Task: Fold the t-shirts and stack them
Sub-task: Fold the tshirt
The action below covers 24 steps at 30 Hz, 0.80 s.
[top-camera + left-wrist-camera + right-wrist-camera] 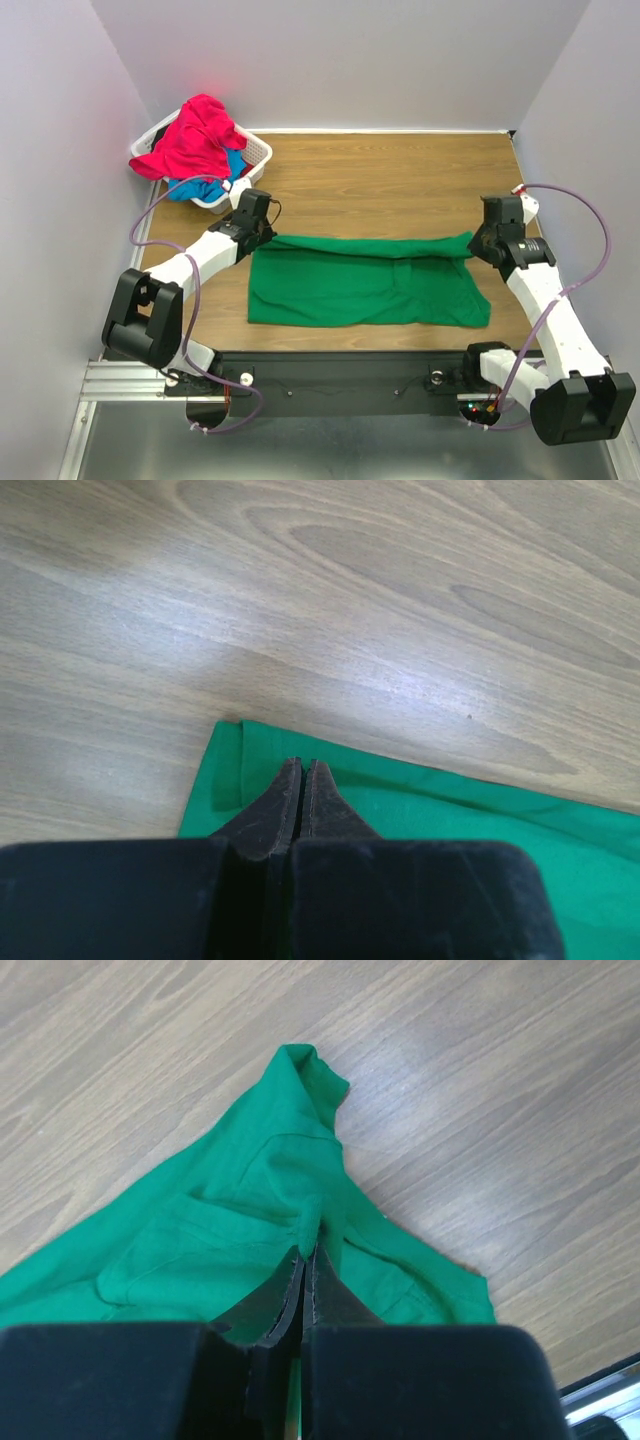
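Lying flat on the table, the green t-shirt stretches between both claws. The right claw is clenched on a bunched fold at one far corner. The left claw is clenched too, tips over the opposite corner; whether it pinches cloth is unclear. Beyond the left claw, a basket holds the red t-shirt, the blue t-shirt and a black one.

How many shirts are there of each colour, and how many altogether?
green t-shirt, spread out on the table: 1
pinkish-red t-shirt, heaped in the white basket: 1
blue t-shirt, under the red one in that basket: 1
black t-shirt, at the left side of that basket: 1
Total: at least 4 shirts
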{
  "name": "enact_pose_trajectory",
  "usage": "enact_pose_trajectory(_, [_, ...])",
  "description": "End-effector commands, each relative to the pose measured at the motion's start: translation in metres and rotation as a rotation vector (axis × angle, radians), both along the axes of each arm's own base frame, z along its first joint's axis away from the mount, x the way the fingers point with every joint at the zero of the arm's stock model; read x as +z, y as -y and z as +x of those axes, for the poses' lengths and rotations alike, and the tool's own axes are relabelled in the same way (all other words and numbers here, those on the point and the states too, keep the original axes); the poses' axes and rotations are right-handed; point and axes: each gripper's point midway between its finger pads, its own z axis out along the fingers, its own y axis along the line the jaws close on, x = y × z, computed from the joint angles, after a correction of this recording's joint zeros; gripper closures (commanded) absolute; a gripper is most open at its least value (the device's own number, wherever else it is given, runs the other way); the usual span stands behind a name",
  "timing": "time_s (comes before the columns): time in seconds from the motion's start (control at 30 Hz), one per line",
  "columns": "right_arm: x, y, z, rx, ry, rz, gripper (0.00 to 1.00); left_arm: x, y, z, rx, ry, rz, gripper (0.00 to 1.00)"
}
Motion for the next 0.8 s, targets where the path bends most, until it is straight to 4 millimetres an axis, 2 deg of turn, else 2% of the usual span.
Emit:
enact_pose_trajectory(0.0, [0.007, -0.004, -0.008, -0.040, 0.034, 0.057, 0.98, 0.005, -0.007, -0.009, 0.015, 0.022, -0.010, 1.00])
enact_pose_trajectory(0.2, [-0.032, -0.008, -0.036, -0.084, -0.076, 0.109, 0.95, -0.009, -0.003, -0.019, 0.012, 0.003, -0.056, 1.00])
enact_pose_trajectory(0.4, [-0.053, -0.006, -0.056, -0.173, -0.125, 0.136, 0.85, -0.032, -0.007, -0.036, 0.024, -0.050, -0.065, 0.99])
enact_pose_trajectory(0.43, [-0.057, -0.009, -0.058, -0.184, -0.127, 0.164, 0.82, -0.036, -0.009, -0.042, 0.033, -0.061, -0.069, 0.83])
enact_pose_trajectory(0.47, [-0.059, -0.012, -0.060, -0.191, -0.128, 0.180, 0.79, -0.038, -0.010, -0.044, 0.041, -0.066, -0.072, 0.72])
enact_pose_trajectory(0.5, [-0.060, -0.015, -0.064, -0.189, -0.133, 0.204, 0.66, -0.039, -0.012, -0.048, 0.048, -0.073, -0.070, 0.59])
enact_pose_trajectory(0.53, [-0.062, -0.018, -0.066, -0.202, -0.134, 0.225, 0.56, -0.037, -0.014, -0.051, 0.057, -0.069, -0.073, 0.33])
enact_pose_trajectory(0.57, [-0.062, -0.020, -0.068, -0.197, -0.136, 0.241, 0.47, -0.037, -0.017, -0.057, 0.075, -0.082, -0.069, 0.02])
enact_pose_trajectory(0.6, [-0.062, -0.027, -0.070, -0.178, -0.142, 0.271, 0.42, -0.033, -0.022, -0.058, 0.094, -0.075, -0.058, 0.02])
enact_pose_trajectory(0.63, [-0.060, -0.029, -0.072, -0.169, -0.142, 0.280, 0.32, -0.027, -0.024, -0.058, 0.104, -0.065, -0.056, 0.02])
enact_pose_trajectory(0.73, [-0.047, -0.032, -0.067, -0.115, -0.117, 0.278, 0.22, -0.004, -0.028, -0.059, 0.116, -0.027, -0.065, 0.02])
enact_pose_trajectory(0.77, [-0.042, -0.031, -0.064, -0.086, -0.114, 0.260, 0.21, 0.010, -0.025, -0.056, 0.109, 0.002, -0.079, 0.02])
